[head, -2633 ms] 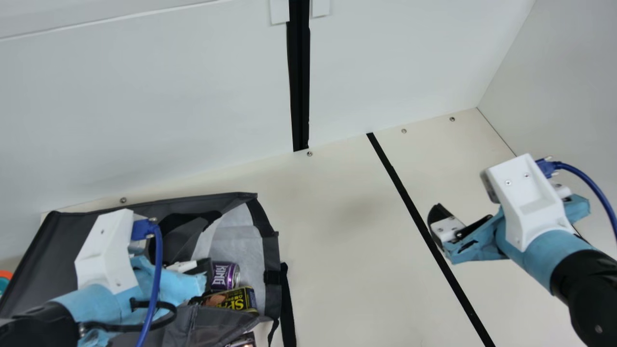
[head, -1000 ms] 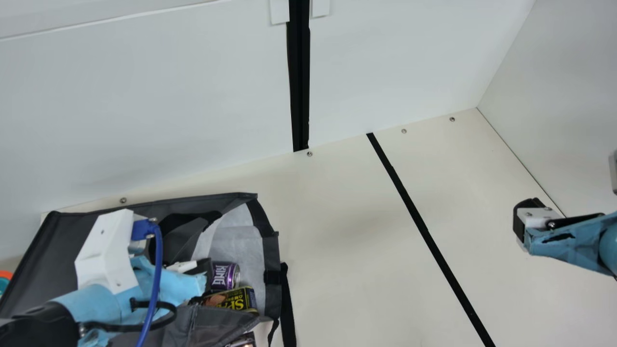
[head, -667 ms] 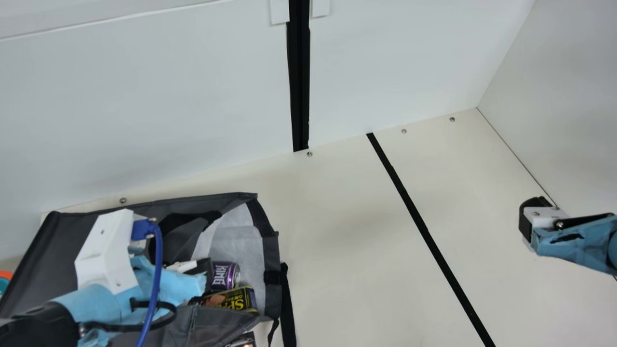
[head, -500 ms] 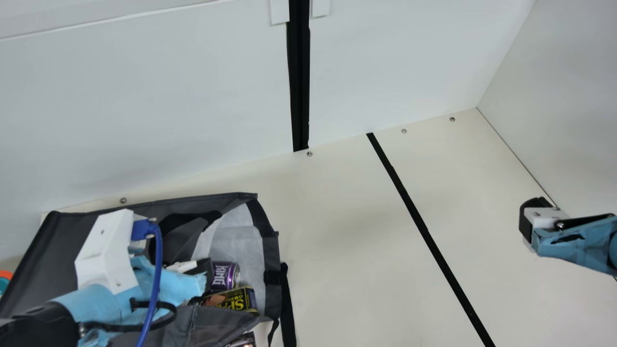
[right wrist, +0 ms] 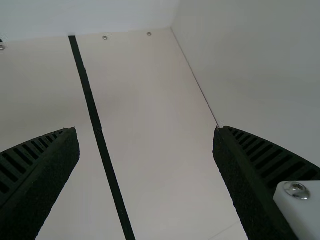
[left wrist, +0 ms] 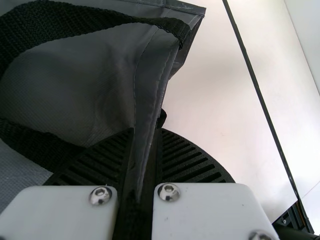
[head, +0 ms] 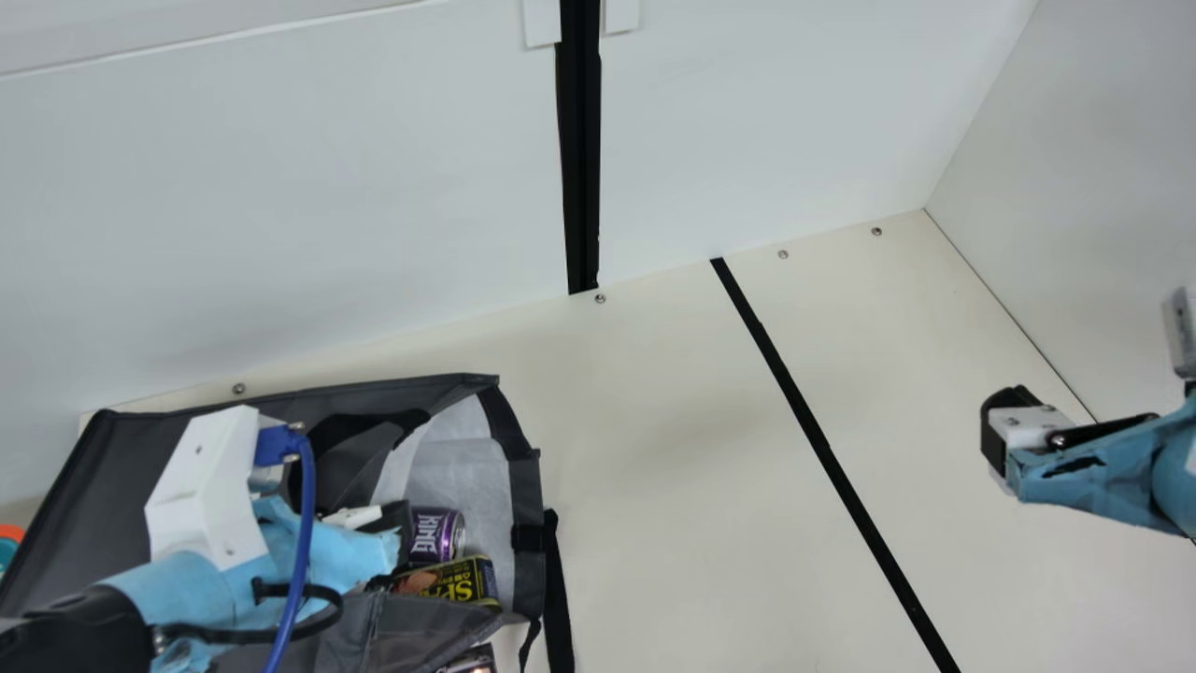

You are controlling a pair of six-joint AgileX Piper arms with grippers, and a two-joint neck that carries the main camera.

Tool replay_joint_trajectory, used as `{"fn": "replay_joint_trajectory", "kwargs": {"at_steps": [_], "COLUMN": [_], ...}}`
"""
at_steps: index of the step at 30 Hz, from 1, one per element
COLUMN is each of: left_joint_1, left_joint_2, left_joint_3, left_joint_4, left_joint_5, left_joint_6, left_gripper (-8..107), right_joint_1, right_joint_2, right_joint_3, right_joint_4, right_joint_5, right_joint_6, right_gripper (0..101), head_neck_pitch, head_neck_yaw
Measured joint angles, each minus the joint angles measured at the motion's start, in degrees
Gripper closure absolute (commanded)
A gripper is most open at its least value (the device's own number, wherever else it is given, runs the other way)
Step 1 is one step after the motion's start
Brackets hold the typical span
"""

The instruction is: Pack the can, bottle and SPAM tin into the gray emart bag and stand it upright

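Left claw (head: pixel 398 535) is clamped on the edge of the gray emart bag (head: pixel 103 486). Inside its mouth lies the SPAM tin (head: pixel 458 581); just beyond, also inside, the purple can (head: pixel 435 535). Right claw (head: pixel 1002 432), spread wide, hangs well right of the bag.

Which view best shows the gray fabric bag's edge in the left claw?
The left wrist view: the gray fabric bag's edge runs between the left claw's black ribbed fingers. The main view shows the bag's opening, with the arm over the grip. The right wrist view looks onto cream table.
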Motion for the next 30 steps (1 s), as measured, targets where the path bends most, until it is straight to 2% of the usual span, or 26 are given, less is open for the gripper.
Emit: {"fn": "replay_joint_trajectory", "kwargs": {"at_steps": [14,30], "left_joint_1": [0.0,0.0], "left_joint_2": [0.0,0.0], "left_joint_3": [0.0,0.0], "left_joint_4": [0.0,0.0], "left_joint_5": [0.0,0.0], "left_joint_6": [0.0,0.0], "left_gripper": [107,107], "right_joint_1": [4.9,2.5], "right_joint_2": [1.9,6.0], "right_joint_3": [5.6,12.9], "right_joint_4": [-0.3,6.4], "right_joint_5": [-4.4,-11.7], "right_joint_6": [-0.6,-7.3], "right_gripper": [6,6], "head_neck_pitch": [0.0,0.1], "head_neck_yaw": [0.0,0.0]}}
